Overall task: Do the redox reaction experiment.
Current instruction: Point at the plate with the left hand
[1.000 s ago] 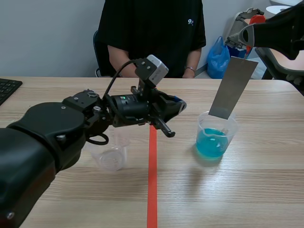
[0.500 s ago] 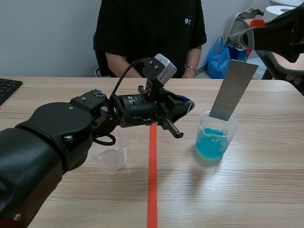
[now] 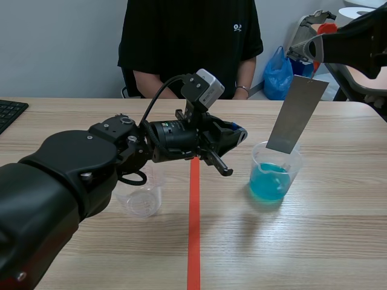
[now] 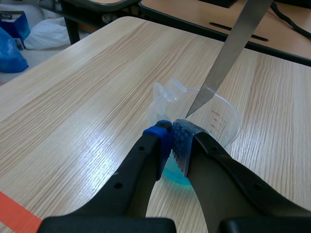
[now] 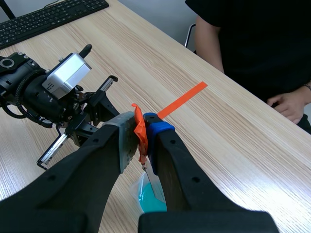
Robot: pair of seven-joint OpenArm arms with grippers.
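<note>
Pinching a thin, flat, dull-grey metal strip (image 3: pixel 296 112) by its orange-taped top end between the closed pads of the right gripper (image 3: pixel 307 49), at the upper right of the frame. Hanging it tilted, lower corner reaching inside the rim of the blue beaker (image 3: pixel 275 175), a clear spouted plastic cup of bright blue liquid right of centre on the pale wood-grain table (image 3: pixel 338 241); touching the liquid or not, cannot tell. Holding the left gripper (image 3: pixel 239 136) at mid-frame, just left of that cup, dotted pads pressed together on nothing. Standing at lower left, partly behind the left arm: an empty beaker (image 3: pixel 142 199), clear and round. Running down the middle: a smooth orange-red tape line (image 3: pixel 193 229).
</note>
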